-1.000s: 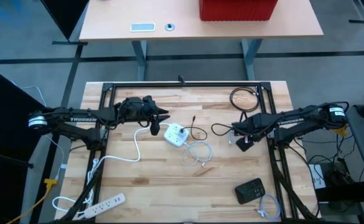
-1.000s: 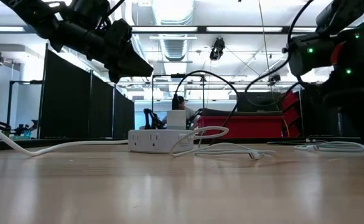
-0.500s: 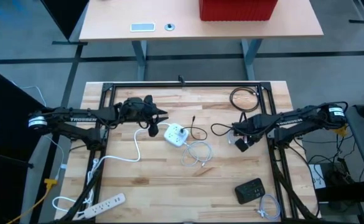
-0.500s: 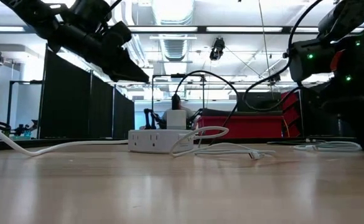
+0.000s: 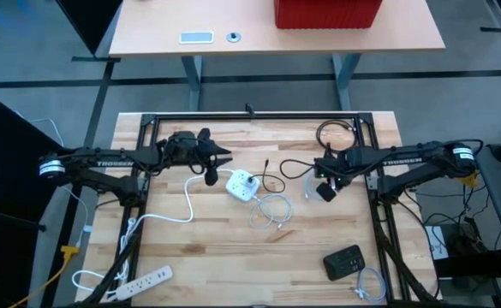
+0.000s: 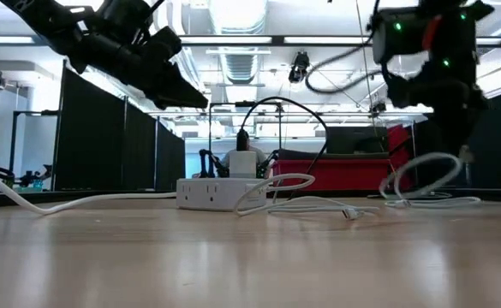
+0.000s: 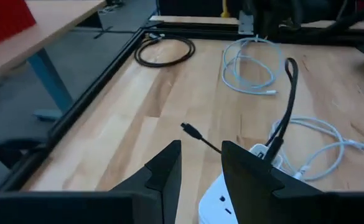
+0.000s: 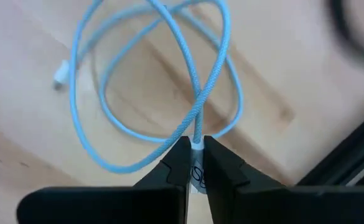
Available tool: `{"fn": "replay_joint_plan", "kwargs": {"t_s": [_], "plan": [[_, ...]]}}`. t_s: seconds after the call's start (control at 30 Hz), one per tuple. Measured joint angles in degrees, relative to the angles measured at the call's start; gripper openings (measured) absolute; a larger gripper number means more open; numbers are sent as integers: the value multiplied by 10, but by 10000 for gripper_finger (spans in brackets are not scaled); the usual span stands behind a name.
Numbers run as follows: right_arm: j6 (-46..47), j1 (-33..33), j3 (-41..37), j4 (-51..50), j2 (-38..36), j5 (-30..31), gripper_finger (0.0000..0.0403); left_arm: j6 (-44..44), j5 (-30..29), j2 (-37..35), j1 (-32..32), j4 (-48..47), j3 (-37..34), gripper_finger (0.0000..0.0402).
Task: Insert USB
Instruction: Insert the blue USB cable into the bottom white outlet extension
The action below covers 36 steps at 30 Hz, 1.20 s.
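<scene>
Right gripper [image 8: 194, 163], right of centre in high view, pinches pale cable [image 8: 194, 106] by plug end, coil dangling over table [image 5: 233, 248]. Left gripper [image 7: 200, 165] hovers near hub [image 5: 243, 185] at centre, fingers slightly spread, empty. Step: cable picked up (judging by lifted loop). Next: carry cable to left gripper, which opens to take it.

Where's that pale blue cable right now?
The pale blue cable hangs looped from the right gripper, lifted above the table's right side, right of the white power strip.

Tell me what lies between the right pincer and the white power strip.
In the high view, between the right pincer and the white power strip lie a black cable's loops and bare wood; the white cable lies just nearer.
</scene>
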Motion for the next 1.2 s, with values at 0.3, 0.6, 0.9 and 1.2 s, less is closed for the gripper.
{"fn": "replay_joint_plan", "kwargs": {"t_s": [0.3, 0.6, 0.9, 1.2], "plan": [[-152, 18, 64, 89, 0, 230, 18, -51, 56, 26, -3, 123, 0, 103], [-498, 25, 64, 406, 3, 231, 18, -5, 88, 117, -3, 328, 1, 103], [-716, 25, 67, 444, 3, 232, 18, 53, 89, 191, -8, 363, 87, 104], [-932, 36, 69, 453, 57, 414, 18, 85, 74, 276, -8, 213, 265, 123]]}}
